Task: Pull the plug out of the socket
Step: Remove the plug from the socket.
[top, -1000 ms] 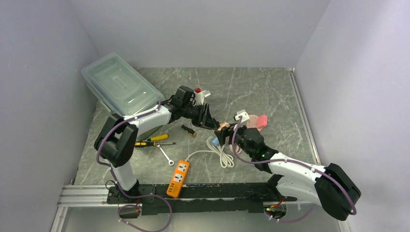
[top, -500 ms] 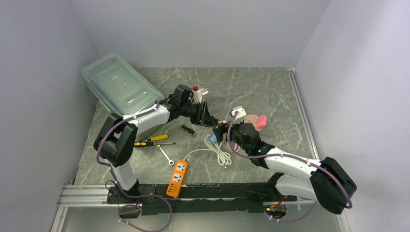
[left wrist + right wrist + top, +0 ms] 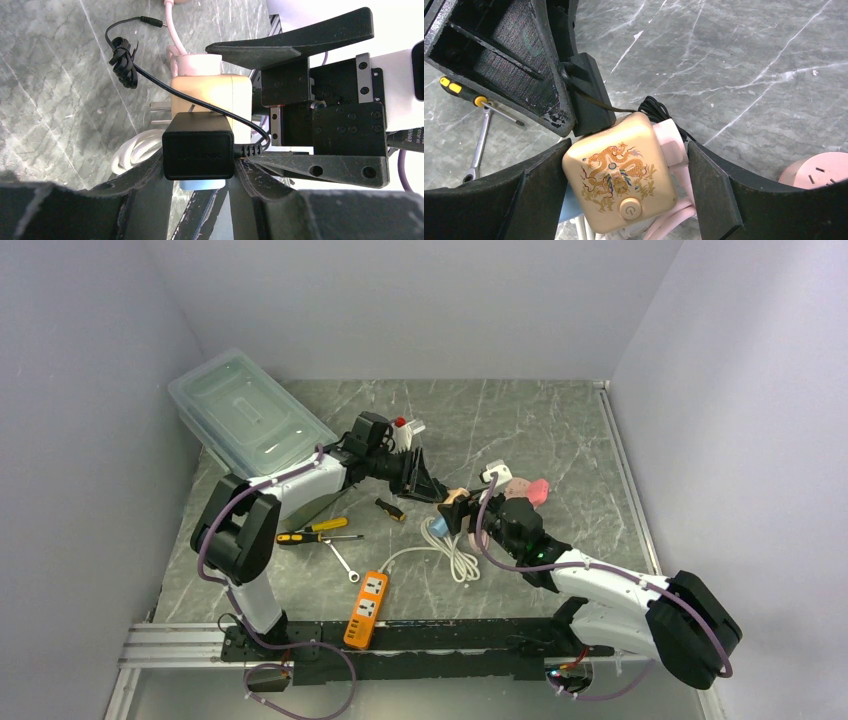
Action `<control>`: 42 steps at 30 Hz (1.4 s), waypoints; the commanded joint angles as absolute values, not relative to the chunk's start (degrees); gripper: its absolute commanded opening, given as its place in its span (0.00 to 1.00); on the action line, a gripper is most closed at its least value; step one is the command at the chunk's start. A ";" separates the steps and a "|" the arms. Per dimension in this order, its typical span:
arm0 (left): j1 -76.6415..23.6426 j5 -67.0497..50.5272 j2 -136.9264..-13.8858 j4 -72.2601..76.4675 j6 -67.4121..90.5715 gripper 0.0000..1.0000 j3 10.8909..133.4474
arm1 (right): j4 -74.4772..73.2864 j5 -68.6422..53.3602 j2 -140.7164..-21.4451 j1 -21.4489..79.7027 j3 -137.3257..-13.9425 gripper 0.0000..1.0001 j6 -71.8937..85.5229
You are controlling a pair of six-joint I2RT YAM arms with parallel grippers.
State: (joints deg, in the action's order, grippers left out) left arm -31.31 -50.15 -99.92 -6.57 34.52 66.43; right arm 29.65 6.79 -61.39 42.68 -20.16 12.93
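Grips look set, left fingers point(image 3: 150, 190) clamped on the black plug point(image 3: 198, 145), right fingers point(image 3: 536, 187) clamped on the gold socket point(image 3: 619, 175), but the pull itself isn't done yet.

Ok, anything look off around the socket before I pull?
Nothing looks damaged. The black adapter, pinched by the left gripper, trails its thin cord across the cream cube socket in the right gripper; a pink plug is also seated there.
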 commanded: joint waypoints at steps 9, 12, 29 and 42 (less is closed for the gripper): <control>-33.38 -42.56 -92.92 -9.90 26.73 0.00 68.81 | 29.43 13.53 -64.25 43.33 -26.54 0.00 16.25; -33.66 -43.95 -93.09 -9.17 27.57 0.00 68.77 | 30.03 12.49 -64.51 43.33 -26.25 0.00 15.96; -33.57 -42.23 -92.46 -12.56 24.65 0.00 70.27 | 25.51 6.48 -67.80 43.13 -30.42 0.78 12.48; -32.90 -37.41 -89.29 -11.37 25.32 0.00 68.23 | 26.15 2.34 -68.96 40.14 -30.34 1.00 16.96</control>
